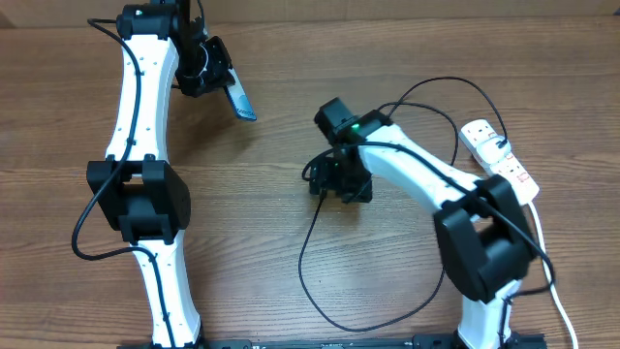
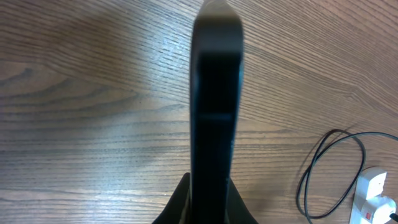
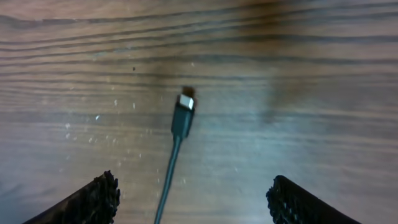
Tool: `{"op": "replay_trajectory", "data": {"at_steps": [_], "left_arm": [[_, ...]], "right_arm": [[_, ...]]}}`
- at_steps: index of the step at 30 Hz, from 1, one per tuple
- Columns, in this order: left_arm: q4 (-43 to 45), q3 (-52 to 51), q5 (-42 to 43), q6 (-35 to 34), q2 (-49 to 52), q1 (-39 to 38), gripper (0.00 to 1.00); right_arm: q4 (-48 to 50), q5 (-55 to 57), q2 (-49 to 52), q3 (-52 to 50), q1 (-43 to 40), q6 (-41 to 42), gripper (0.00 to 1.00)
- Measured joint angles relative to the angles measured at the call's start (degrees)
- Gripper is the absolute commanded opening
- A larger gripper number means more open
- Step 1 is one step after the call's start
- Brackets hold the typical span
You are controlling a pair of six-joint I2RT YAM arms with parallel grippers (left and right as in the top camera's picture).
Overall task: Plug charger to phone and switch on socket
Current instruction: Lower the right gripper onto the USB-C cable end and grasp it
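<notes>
My left gripper [image 1: 208, 68] is shut on the phone [image 1: 239, 102] and holds it edge-on above the table at the back left. In the left wrist view the phone [image 2: 216, 93] is a dark upright slab between my fingers [image 2: 208, 208]. My right gripper [image 1: 320, 179] is open and low over the table's middle. Its two fingertips [image 3: 193, 199] straddle the black charger cable, apart from it. The charger's metal-tipped plug [image 3: 185, 106] lies flat on the wood just ahead. The cable [image 1: 310, 281] loops toward the front and back to the white socket [image 1: 499, 155] at the right.
The socket's thick white cord [image 1: 557, 291] runs down the right edge toward the front. A cable loop [image 2: 323, 168] and the socket's end [image 2: 373, 199] show at the left wrist view's lower right. Bare wooden tabletop [image 1: 58, 116] lies elsewhere.
</notes>
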Motion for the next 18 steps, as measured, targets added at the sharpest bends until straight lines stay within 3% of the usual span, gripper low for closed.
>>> {"op": "replay_trajectory", "data": {"at_steps": [11, 18], "left_arm": [[-0.2, 0.0, -0.2, 0.0, 0.0, 0.0, 0.04], [-0.3, 0.0, -0.2, 0.0, 0.0, 0.0, 0.04]], "right_arm": [[-5.1, 5.1, 4.9, 7.6, 1.7, 2.1, 0.78], [-4.2, 6.4, 6.6, 7.6, 2.3, 4.8, 0.69]]}}
